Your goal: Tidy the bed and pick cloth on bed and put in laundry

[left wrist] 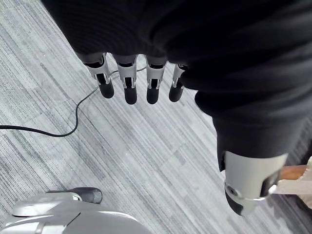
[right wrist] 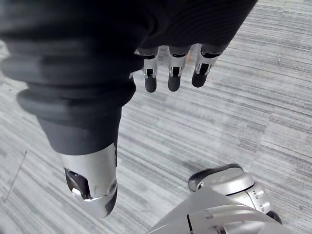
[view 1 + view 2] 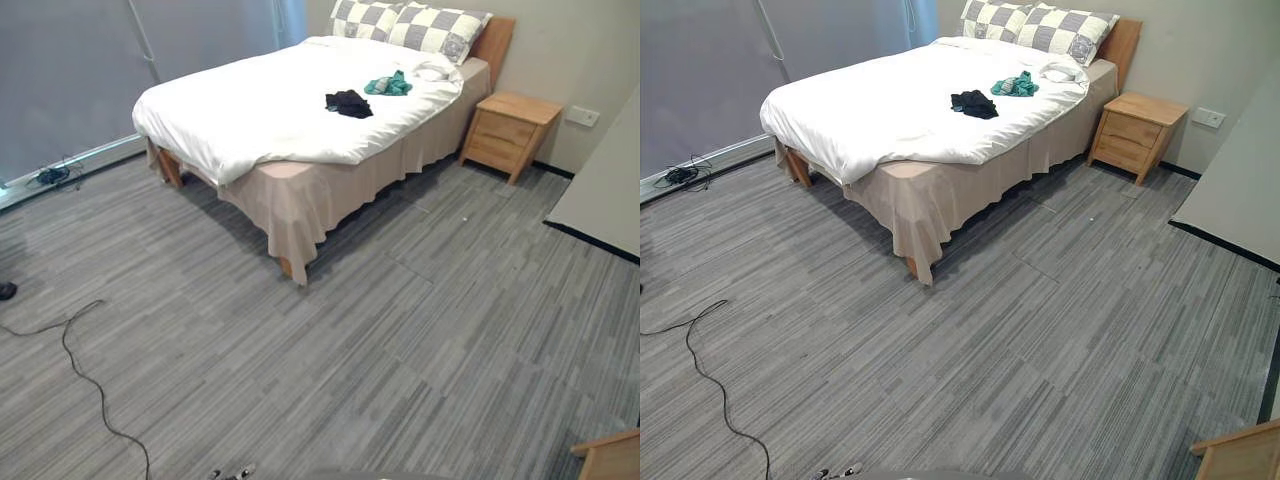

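Observation:
A bed (image 3: 300,110) with a white duvet stands across the room, a few steps away over the grey floor. On the duvet lie a black cloth (image 3: 348,103) and, nearer the pillows, a teal cloth (image 3: 388,85). A crumpled white piece (image 3: 432,71) sits by the checked pillows (image 3: 410,25). My left hand (image 1: 131,78) hangs over the floor with relaxed straight fingers and holds nothing. My right hand (image 2: 170,68) hangs the same way, open and empty.
A wooden nightstand (image 3: 508,132) stands right of the bed head. A pale wall or panel (image 3: 605,190) closes the right side. A wooden corner (image 3: 610,455) pokes in at the lower right. Curtains (image 3: 70,70) cover the left wall.

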Controlling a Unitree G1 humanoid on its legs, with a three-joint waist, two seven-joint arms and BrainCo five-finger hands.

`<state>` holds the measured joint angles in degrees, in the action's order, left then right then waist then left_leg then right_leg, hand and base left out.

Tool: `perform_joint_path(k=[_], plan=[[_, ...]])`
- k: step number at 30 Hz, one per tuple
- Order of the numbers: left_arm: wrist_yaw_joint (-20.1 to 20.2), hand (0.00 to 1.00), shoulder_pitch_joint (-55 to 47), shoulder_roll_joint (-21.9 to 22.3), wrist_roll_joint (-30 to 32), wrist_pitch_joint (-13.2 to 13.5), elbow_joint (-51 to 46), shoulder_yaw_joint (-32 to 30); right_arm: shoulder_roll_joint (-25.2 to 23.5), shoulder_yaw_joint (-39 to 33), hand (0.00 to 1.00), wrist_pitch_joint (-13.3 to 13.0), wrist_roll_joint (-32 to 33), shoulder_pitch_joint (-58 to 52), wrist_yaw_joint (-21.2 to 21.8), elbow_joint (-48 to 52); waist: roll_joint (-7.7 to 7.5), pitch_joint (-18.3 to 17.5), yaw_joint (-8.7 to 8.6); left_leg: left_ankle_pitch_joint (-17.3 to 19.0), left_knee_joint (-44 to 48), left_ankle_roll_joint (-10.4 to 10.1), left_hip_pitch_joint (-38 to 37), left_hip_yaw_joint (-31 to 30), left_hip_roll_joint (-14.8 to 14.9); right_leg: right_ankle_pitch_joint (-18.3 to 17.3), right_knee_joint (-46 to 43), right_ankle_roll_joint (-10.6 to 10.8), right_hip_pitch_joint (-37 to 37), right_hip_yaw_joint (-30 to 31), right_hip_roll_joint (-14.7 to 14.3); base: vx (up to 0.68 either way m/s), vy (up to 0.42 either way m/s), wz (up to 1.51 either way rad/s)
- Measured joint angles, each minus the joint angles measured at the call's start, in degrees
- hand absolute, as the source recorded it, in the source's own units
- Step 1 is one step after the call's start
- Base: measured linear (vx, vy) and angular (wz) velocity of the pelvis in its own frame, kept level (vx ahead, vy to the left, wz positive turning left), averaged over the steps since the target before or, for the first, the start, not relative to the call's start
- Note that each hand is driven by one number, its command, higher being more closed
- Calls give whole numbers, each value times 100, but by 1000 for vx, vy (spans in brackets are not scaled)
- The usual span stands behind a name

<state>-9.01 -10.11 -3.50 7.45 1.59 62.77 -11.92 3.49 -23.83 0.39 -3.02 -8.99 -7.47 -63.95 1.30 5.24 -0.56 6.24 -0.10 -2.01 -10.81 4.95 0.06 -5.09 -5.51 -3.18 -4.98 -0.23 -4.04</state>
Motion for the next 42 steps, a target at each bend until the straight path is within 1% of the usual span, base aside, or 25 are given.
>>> perform_joint_path(k=[7,13,17,21,24,30,33,37,39,40,41,42], plan=[[-3,0,14,-10,3,2,10,-3,-70,-112,0,-1,-112,103,0,-16,-48,92,-4,0,-2,-1,-112,22,12,16,211,11,-174,-22,-12,32,-5,2],[-21,0,14,-9,3,8,9,-6,-76,-127,0,-4,-112,175,0,-32,-58,102,-2,0,-33,-1,-129,40,23,26,291,27,-201,-18,-22,-1,-5,0],[-21,0,21,-10,5,35,2,-6,-83,-217,0,-6,-113,207,2,-35,-65,170,5,0,-115,-2,-214,136,55,72,377,61,-275,41,-61,-29,-18,-7],[-16,0,23,-35,10,36,-16,-6,-91,-217,0,-7,-115,229,2,-34,-117,249,0,1,-131,-2,-215,162,82,88,401,44,-269,52,-90,-37,-33,-3],[-13,0,24,-34,11,36,-16,-3,-89,-215,0,-8,-158,230,6,-34,-114,249,1,1,-149,-2,-201,181,93,116,461,2,-275,49,-104,-19,-37,0],[-4,0,24,-34,18,35,-16,2,-86,-215,0,-7,-164,230,10,-33,-112,249,1,1,-169,-2,-196,250,107,119,496,-4,-268,92,-126,-9,-32,-4],[0,0,46,-35,115,32,-11,5,-83,-215,0,-6,-171,230,12,-32,-112,253,1,1,-191,-2,-192,321,109,119,496,-4,-235,165,-138,-23,-22,-12],[2,0,135,-70,120,27,7,27,-82,-209,0,-3,-195,304,12,-22,-95,280,18,3,-195,0,49,493,133,126,328,-15,147,340,-187,-22,-22,-25],[3,0,186,-109,119,26,6,30,-100,-207,0,-3,-196,377,14,-21,-149,375,30,5,-177,2,121,615,147,57,110,37,313,418,-208,13,-24,-30],[6,0,235,-137,117,24,9,34,-130,-207,0,-4,-197,431,17,-15,-181,467,54,43,-149,52,120,655,135,-135,-270,56,487,448,-212,-7,-28,-20],[9,0,262,-153,117,24,7,46,-165,-209,0,-4,-196,450,16,-9,-195,517,59,108,-98,114,108,678,109,-357,-692,172,659,437,-193,-17,-37,-20],[10,0,270,-163,115,26,7,65,-177,-214,0,-4,-203,451,23,8,-193,553,64,235,-37,151,53,727,86,-645,-1355,605,910,314,-132,-11,-29,-18]])
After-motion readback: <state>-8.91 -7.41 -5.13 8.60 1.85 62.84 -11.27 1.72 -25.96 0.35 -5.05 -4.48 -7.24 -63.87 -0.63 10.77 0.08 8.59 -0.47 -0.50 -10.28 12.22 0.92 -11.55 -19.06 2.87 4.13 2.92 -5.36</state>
